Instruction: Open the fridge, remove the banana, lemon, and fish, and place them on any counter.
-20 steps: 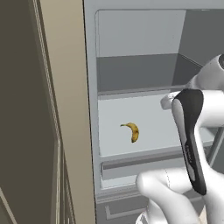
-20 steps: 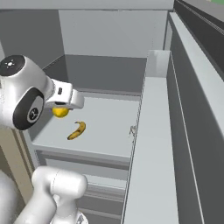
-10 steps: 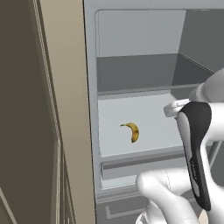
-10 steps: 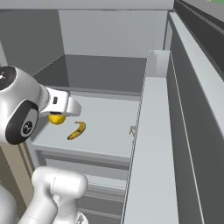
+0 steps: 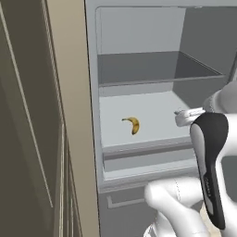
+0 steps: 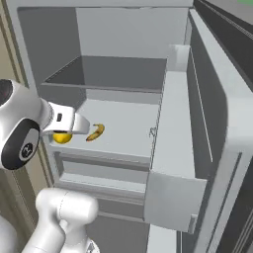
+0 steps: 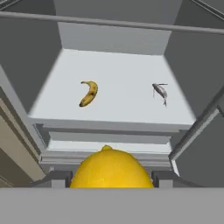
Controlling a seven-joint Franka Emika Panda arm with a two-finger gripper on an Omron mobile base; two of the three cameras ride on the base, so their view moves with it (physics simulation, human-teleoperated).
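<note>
Nearest, the claw [image 7: 112, 186] is closed about halfway on the lemon [image 7: 112, 169], which sits between its jaws just outside the open fridge [image 5: 139, 69]. Beyond it on the same shelf lie the banana [image 7: 89, 93], ahead to the left with its long axis running roughly away from the claw, and the fish [image 7: 160, 92], ahead to the right. By my judgement, the lemon must go to a tabletop first.

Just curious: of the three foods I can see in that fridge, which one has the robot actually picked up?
The lemon, the round bright yellow one, sits between the end effector's fingers. The curved banana and the thin silver fish lie apart on the fridge shelf.
</note>
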